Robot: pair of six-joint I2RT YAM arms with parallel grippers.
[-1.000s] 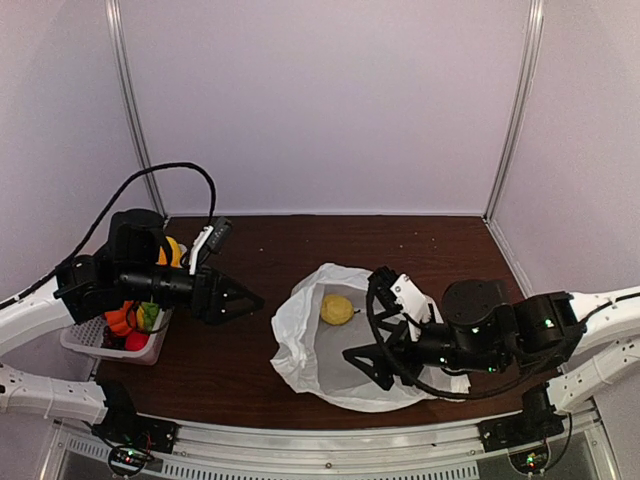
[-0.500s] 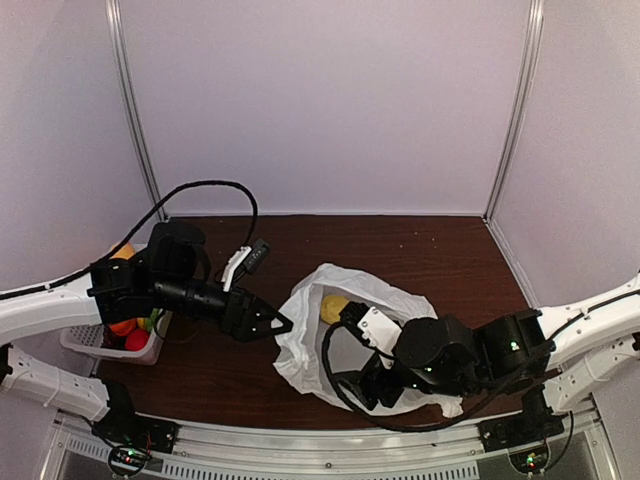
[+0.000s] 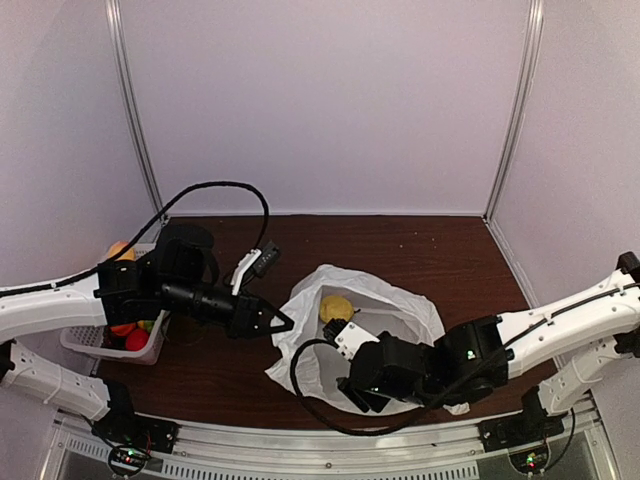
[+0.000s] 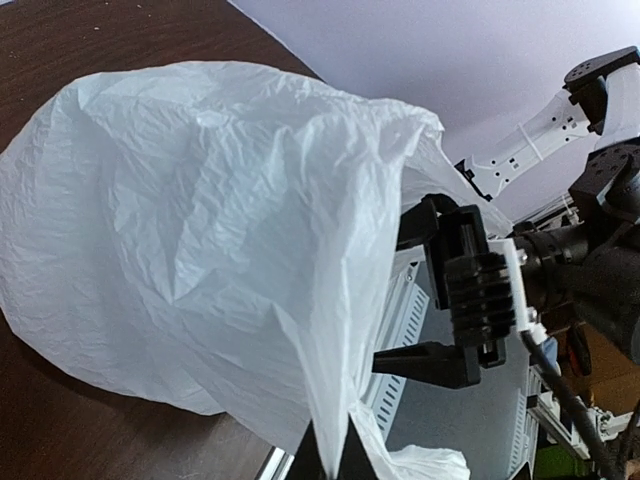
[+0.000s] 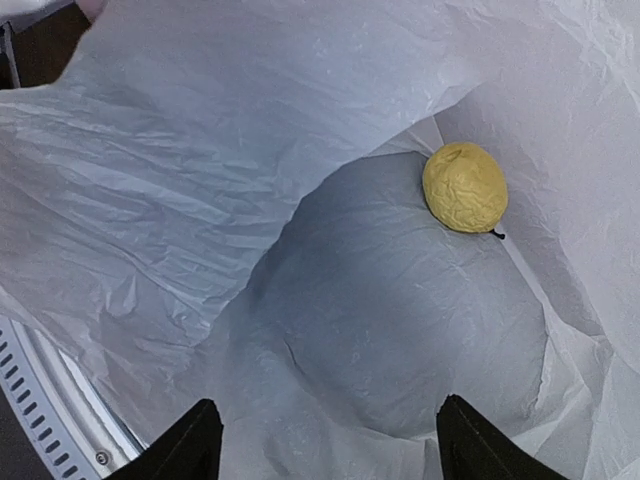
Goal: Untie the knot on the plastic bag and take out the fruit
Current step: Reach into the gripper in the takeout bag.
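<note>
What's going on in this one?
The left gripper is pinched shut on the left edge of the plastic bag, whose mouth is already open. The right gripper, jaws apart, is inside the bag's mouth, pointed toward the single yellow fruit lying on the bag's floor, not yet touching it.

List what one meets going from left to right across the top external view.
White basket → left gripper, shut on the plastic bag at its edge → lemon. The bag spans too wide to place.
</note>
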